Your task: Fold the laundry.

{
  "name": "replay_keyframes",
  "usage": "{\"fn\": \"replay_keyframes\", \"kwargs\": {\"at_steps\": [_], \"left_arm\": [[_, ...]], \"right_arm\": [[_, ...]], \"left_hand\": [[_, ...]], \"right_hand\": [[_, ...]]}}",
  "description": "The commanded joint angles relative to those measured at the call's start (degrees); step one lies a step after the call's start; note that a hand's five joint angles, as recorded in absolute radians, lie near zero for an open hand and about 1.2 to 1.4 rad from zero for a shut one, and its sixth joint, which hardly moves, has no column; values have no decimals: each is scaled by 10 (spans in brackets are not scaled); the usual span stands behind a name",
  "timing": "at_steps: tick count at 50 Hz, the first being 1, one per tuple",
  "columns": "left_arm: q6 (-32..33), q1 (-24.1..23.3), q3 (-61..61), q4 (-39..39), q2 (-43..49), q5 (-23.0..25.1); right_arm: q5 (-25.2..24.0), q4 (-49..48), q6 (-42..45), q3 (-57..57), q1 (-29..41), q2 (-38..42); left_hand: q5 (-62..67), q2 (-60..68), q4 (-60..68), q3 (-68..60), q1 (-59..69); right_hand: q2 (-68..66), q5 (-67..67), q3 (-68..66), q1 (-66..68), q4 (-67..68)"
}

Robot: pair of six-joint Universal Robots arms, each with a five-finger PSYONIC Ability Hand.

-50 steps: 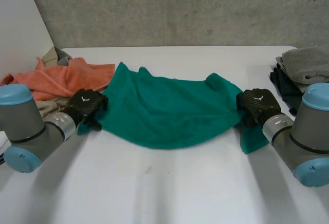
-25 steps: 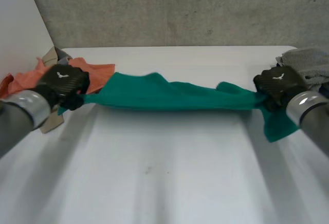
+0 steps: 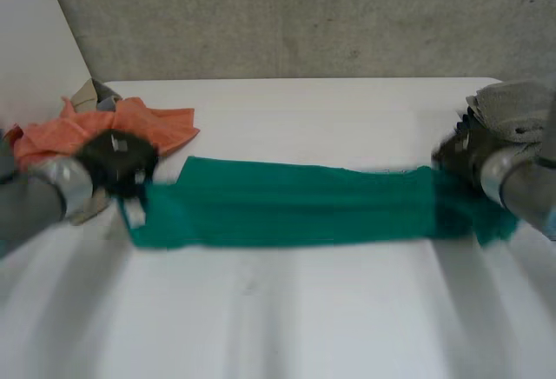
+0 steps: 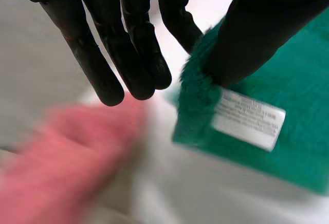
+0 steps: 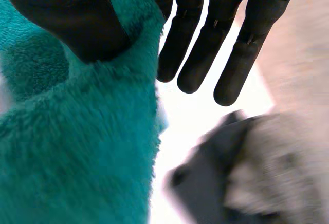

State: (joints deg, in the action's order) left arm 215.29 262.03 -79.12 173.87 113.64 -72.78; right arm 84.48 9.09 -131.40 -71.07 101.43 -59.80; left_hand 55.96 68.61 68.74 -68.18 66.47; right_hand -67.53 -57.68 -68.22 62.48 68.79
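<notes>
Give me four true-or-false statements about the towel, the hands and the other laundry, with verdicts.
1. The green towel is stretched out between the left hand and the right hand. True.
2. The orange cloth lies next to the right hand. False: it lies by the left hand; a grey towel is by the right hand.
3. A white label shows on the green towel at the left hand's thumb. True.
4. The right hand holds nothing. False: its thumb clamps the green towel's end.

Towel (image 3: 287, 205) plain teal-green; its label (image 4: 248, 119) white, grey print. Left hand (image 3: 117, 160), right hand (image 3: 453, 155) black. Crumpled cloth (image 3: 113, 127) orange. Folded stack (image 3: 514, 105) grey. Table (image 3: 278, 309) white.
</notes>
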Motion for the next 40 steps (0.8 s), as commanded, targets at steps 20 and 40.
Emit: {"fn": "replay_keyframes", "kwargs": {"at_steps": [20, 40], "left_arm": [[-254, -14, 5, 266, -53, -48], [-220, -17, -210, 317, -59, -6]], "right_arm": [[-87, -331, -274, 46, -9, 18], [-75, -79, -206, -4, -44, 90]], "left_hand": [[140, 114, 113, -118, 135], [140, 114, 113, -118, 135]], "right_hand": [[-125, -123, -118, 175, 112], [504, 506, 511, -454, -517]]}}
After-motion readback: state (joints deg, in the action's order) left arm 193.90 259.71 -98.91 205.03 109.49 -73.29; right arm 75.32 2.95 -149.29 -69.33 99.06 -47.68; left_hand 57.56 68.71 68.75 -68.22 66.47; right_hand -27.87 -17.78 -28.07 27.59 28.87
